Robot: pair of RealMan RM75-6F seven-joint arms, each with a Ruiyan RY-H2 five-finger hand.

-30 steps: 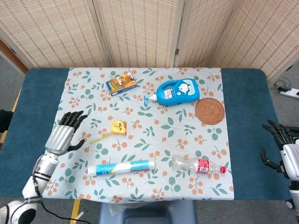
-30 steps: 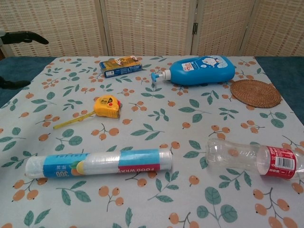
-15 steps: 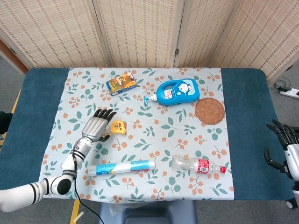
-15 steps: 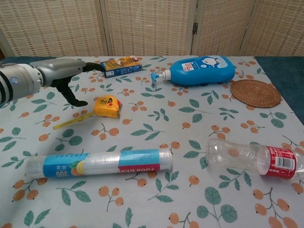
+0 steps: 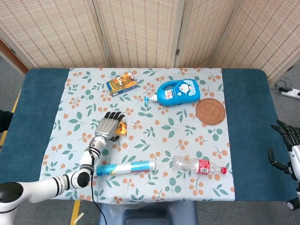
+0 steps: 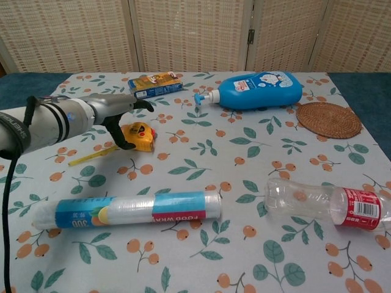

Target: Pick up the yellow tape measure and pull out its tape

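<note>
The yellow tape measure [image 5: 122, 128] [image 6: 140, 135] lies on the floral cloth, left of centre, with a short length of yellow tape [image 6: 91, 155] sticking out to its left. My left hand [image 5: 108, 125] [image 6: 119, 113] hovers just over its left side with fingers spread. The thumb [image 6: 125, 141] hangs down beside the case, and I see no grip on it. My right hand [image 5: 287, 143] stays off the cloth at the table's far right edge, fingers apart and holding nothing.
A roll of food wrap [image 6: 128, 210] lies near the front, with an empty plastic bottle [image 6: 324, 201] to its right. Further back are a blue pump bottle [image 6: 263, 90], a small box [image 6: 154, 84] and a wicker coaster [image 6: 328, 119].
My left hand has travelled from the table's left edge rightward to just above the tape measure. The right hand has drifted slightly outward. The tape measure has not moved.
</note>
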